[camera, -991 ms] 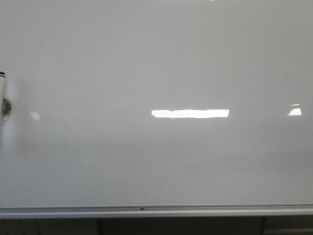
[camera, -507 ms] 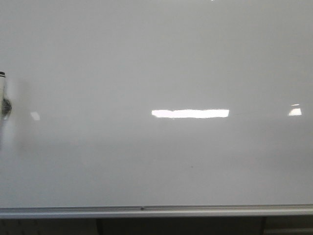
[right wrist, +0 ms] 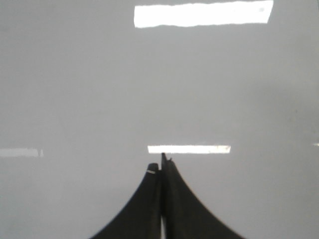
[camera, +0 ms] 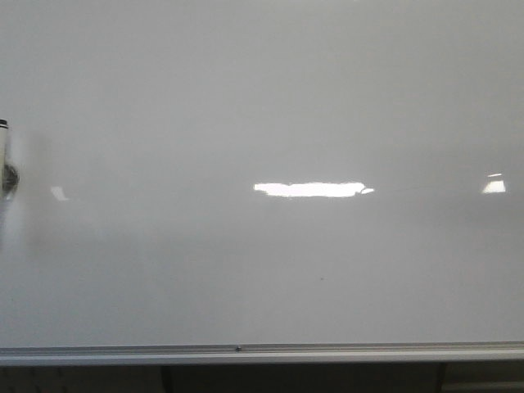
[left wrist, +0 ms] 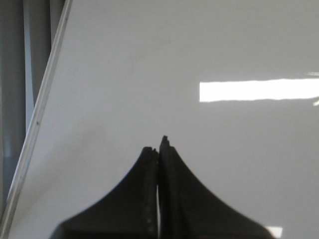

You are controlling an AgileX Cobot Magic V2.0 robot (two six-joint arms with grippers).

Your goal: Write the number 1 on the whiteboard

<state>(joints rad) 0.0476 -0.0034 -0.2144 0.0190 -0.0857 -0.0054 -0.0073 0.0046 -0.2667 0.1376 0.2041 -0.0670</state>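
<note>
The whiteboard is glossy white-grey and fills the front view, with its silver bottom rail below. No black stroke of a number 1 shows on it in any view. A white marker pen with a black tip stands at the far left edge of the front view. My left gripper is shut and empty over the board, near its rail. My right gripper is shut and empty over bare board. Neither gripper shows in the front view.
A small grey round thing sits just below the marker at the left edge. Bright light reflections lie across the board. Dark space shows under the rail.
The right end of the long bright reflection on the board has shortened. The marker and the board have not moved.
</note>
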